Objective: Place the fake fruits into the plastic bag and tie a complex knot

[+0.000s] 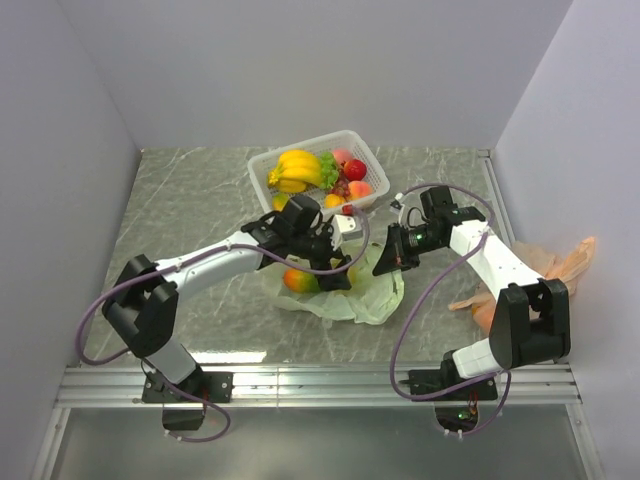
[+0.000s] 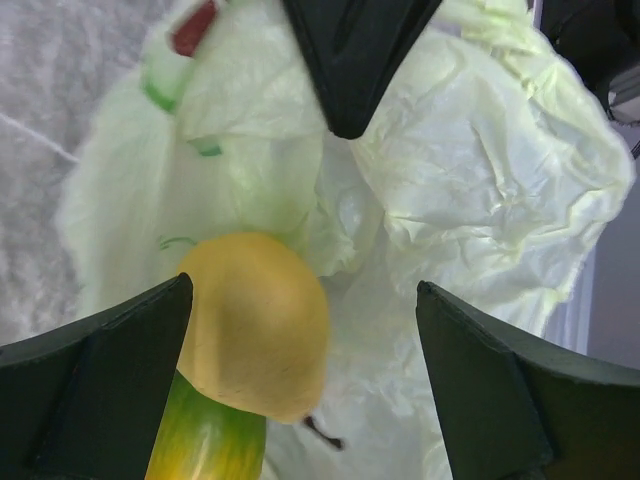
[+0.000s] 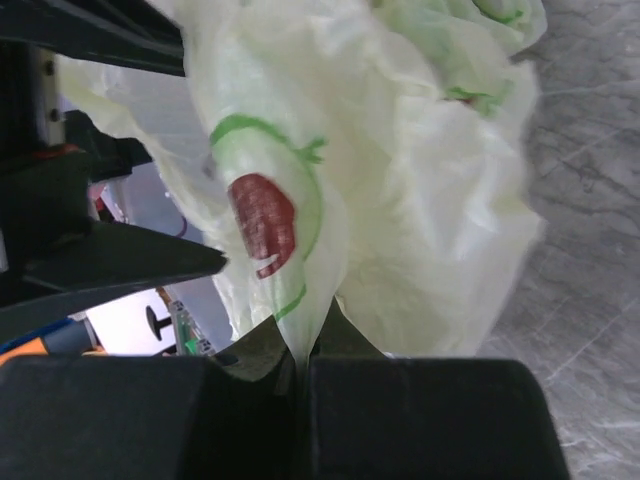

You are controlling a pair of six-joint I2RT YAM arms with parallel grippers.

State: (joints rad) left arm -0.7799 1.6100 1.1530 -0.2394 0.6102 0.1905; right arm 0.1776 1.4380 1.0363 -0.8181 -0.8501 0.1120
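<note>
While right fingers [image 3: 150, 420] clamp the plastic bag [image 3: 420, 200], left fingers [image 2: 90, 400] apart, yellow pear between them

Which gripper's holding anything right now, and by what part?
Right gripper pinches the plastic bag by a fold of its film. Left gripper open over the yellow pear, holding nothing.

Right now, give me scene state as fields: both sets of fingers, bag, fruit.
left fingers: open, either side of yellow pear, not gripping it
right fingers: shut on bag edge
mango: lying on bag plastic, free
bag: crumpled on table, no knot visible
basket: behind bag; holds bananas, apple, peaches
</note>
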